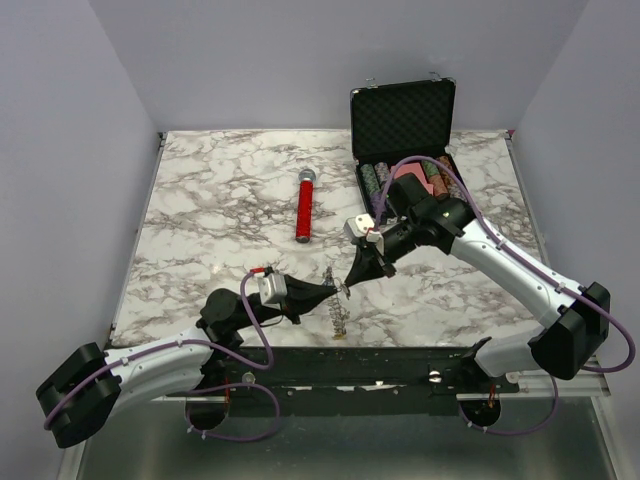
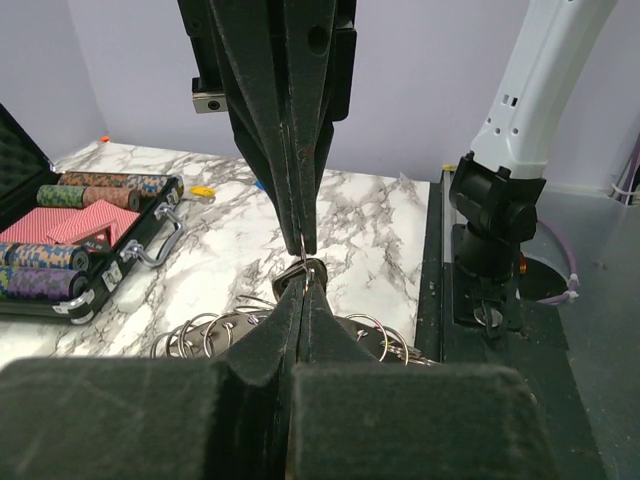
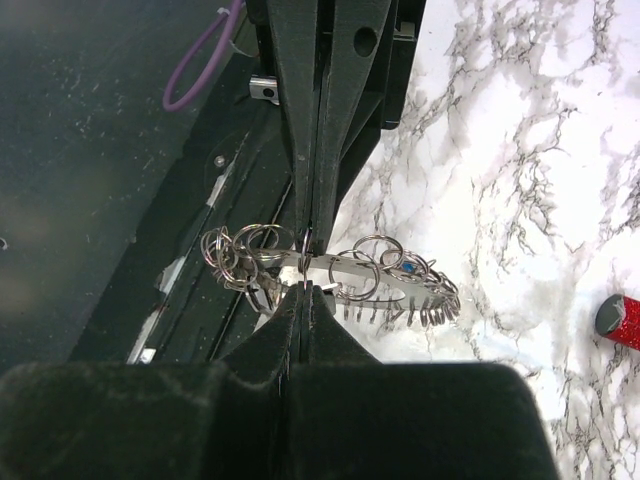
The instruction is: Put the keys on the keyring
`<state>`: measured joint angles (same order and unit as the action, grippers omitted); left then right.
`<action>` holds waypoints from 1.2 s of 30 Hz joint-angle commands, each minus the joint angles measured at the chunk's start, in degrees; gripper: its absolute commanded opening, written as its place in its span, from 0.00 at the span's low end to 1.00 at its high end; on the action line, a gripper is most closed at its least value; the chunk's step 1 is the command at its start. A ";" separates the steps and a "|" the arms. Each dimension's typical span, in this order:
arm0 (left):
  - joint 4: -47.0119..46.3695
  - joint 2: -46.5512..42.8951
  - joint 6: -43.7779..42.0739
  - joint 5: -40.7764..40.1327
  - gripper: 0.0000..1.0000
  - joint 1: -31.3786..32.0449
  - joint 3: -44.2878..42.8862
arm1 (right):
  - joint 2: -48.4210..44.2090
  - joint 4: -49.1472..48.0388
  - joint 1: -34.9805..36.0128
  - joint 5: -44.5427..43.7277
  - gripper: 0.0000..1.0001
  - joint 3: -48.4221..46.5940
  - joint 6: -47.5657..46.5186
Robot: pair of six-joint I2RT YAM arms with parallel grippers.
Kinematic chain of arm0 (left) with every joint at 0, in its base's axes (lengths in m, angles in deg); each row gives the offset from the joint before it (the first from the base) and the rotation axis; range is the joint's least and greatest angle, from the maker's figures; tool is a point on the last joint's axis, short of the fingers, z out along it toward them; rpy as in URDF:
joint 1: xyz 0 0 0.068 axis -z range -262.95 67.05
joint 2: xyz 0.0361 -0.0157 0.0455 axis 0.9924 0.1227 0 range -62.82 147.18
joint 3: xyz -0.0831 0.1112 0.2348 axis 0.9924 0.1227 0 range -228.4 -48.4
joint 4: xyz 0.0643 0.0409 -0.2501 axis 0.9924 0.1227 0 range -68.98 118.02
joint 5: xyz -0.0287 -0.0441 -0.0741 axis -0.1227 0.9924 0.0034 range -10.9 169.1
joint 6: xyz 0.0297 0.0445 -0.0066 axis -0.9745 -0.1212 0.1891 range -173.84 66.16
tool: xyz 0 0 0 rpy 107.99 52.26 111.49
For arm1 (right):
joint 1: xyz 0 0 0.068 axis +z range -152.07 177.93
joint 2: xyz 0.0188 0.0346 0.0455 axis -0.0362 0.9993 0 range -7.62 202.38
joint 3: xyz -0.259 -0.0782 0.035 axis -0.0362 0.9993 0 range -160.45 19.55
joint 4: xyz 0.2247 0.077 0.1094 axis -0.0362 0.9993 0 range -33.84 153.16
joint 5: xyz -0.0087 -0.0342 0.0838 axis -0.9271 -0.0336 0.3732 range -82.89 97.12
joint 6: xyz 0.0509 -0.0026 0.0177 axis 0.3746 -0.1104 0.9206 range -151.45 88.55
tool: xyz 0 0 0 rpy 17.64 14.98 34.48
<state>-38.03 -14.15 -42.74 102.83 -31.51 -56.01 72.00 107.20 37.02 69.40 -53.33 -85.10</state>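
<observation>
The keyring [image 1: 338,314] is a thin jagged metal strip [image 3: 400,290] strung with several split rings, near the table's front edge. My left gripper [image 1: 338,290] and right gripper [image 1: 349,284] meet tip to tip just above it, both shut. In the right wrist view my right gripper [image 3: 305,290] pinches a thin metal sliver, and the left fingers [image 3: 300,150] come down onto a small ring [image 3: 305,246] of the keyring. In the left wrist view my left gripper [image 2: 304,278] nips that ring below the right fingers [image 2: 290,120]. A blue key head [image 3: 408,268] shows among the rings; other keys I cannot make out.
An open black case [image 1: 404,118] of poker chips and cards stands at the back right, also in the left wrist view as the case [image 2: 120,265]. A red-handled microphone [image 1: 304,206] lies mid-table. The black front rail [image 1: 380,360] runs just below the keyring.
</observation>
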 commanded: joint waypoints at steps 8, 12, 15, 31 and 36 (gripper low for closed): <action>-3.79 -0.59 1.48 -1.84 0.00 -0.11 -1.52 | 0.28 -1.65 0.99 -1.28 0.00 0.64 1.44; -3.71 -0.68 1.48 -1.93 0.00 -0.20 -1.52 | 0.37 -1.92 0.99 -1.37 0.00 0.72 1.70; -3.45 -0.85 1.56 -2.19 0.00 -0.20 -1.61 | 0.28 -1.83 1.07 -1.37 0.00 0.81 1.70; -0.90 -2.78 1.04 -3.16 0.00 -0.11 -0.65 | -0.07 -2.36 1.07 -2.34 0.00 0.11 3.37; -0.10 -3.31 0.95 -3.34 0.00 -0.11 -0.56 | -0.16 -2.27 1.07 -2.08 0.00 0.02 3.46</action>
<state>-36.65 -16.36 -41.76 100.66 -31.51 -56.04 72.00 105.50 37.63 68.00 -53.14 -82.41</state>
